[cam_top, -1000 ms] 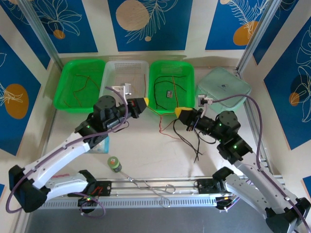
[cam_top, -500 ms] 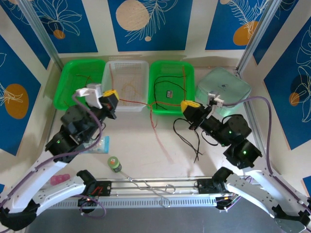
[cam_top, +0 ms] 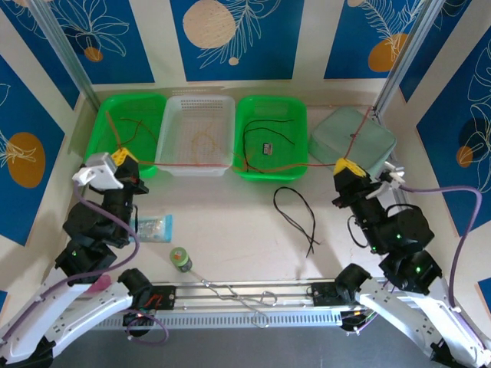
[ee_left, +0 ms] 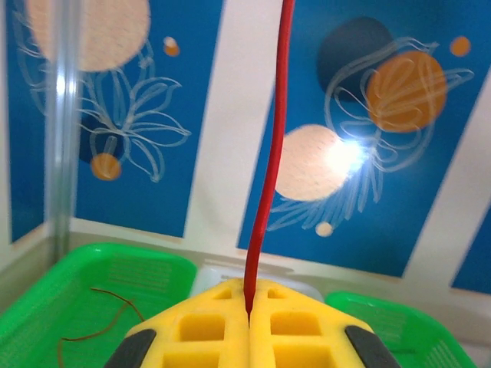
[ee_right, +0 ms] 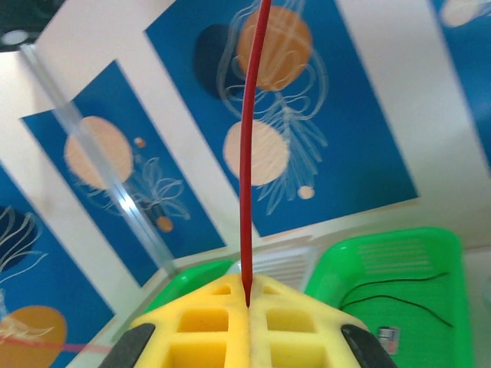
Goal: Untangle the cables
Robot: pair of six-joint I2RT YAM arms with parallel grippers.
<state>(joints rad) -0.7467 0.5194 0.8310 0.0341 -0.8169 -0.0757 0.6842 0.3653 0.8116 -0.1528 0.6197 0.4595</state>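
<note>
Two red cables, still caught together, are stretched taut across the front of the trays, one in each gripper. My left gripper is shut on one, by the left green tray. My right gripper is shut on the other, by the pale green lid. In each wrist view a red cable rises from between closed yellow fingertips. A black cable lies loose on the table. Thin cables also lie in the left green tray, the white tray and the middle green tray.
A small green roll and a bent silver wire lie near the front rail. A small clear packet sits at the left. Purple cords trail from both arms.
Both grippers have swung outward, left to the left and right to the right, drawing the red cables straight and taut. The black cable stayed on the table.
</note>
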